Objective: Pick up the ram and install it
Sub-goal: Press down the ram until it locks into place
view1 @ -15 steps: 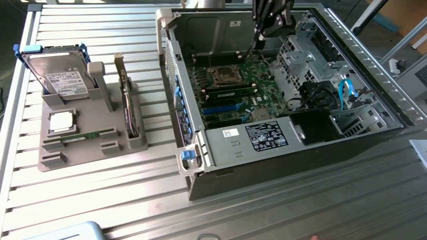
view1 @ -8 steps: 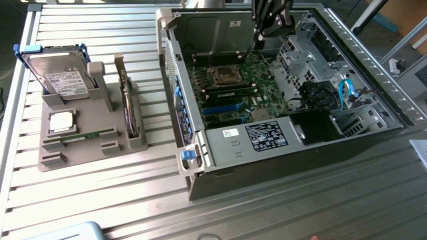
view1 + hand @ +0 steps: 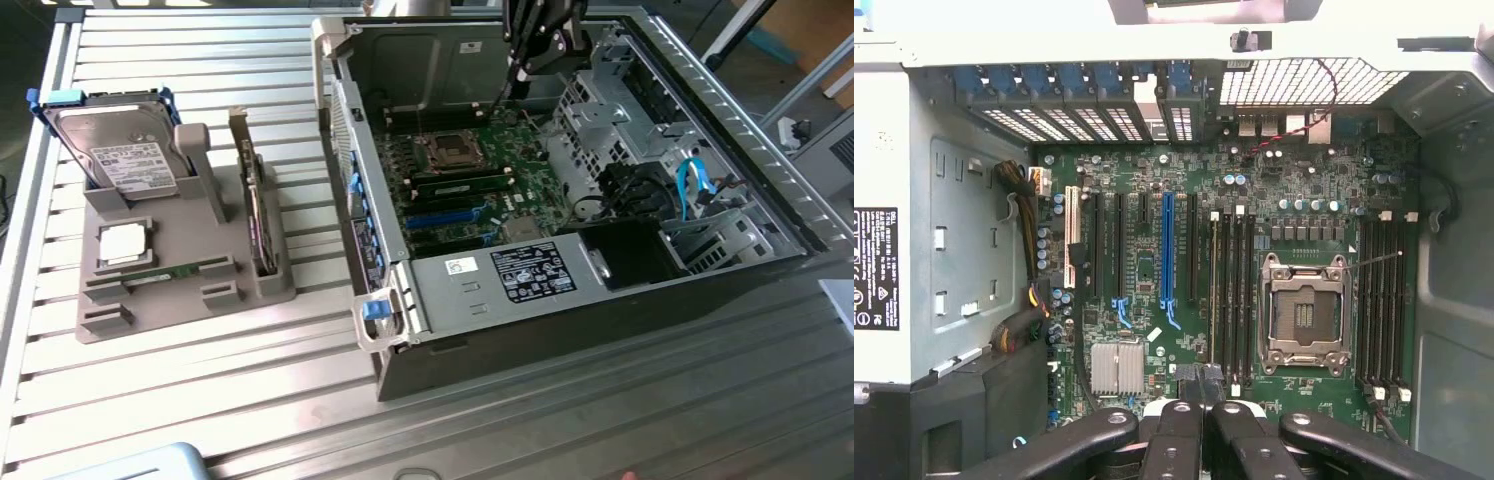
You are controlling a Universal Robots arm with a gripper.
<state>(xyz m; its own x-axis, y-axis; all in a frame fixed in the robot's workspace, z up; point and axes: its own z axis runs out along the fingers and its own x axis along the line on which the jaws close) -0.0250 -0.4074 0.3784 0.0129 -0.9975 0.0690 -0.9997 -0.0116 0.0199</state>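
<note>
Your hand (image 3: pixel 541 45) is hanging above the far end of the open computer case (image 3: pixel 561 330), its fingers (image 3: pixel 1199 440) drawn tight together. In the wrist view a thin dark edge is showing between the fingertips, but you cannot tell from that whether a stick is pinched there. In the exterior view a slim dark line is running down from the hand toward the motherboard (image 3: pixel 461 180), which would fit a stick held on edge for seating, though that is a judgement.

Looking down, the hand is sitting over the memory slots (image 3: pixel 1232 290) just beside the empty processor socket (image 3: pixel 1304 312). A second bank of slots (image 3: pixel 1382 300) is lying on the socket's other side.

One ram (image 3: pixel 461 183) is already sitting in a slot near the socket. Another ram (image 3: pixel 184 270) is standing on edge in the grey parts holder (image 3: pixel 174 300) on the counter (image 3: pixel 200 400), well apart from the case at the exterior view's left. That holder is also keeping a hard drive (image 3: pixel 127 155) and an expansion card (image 3: pixel 251 205) upright, so each part is presenting an edge to grasp.
</note>
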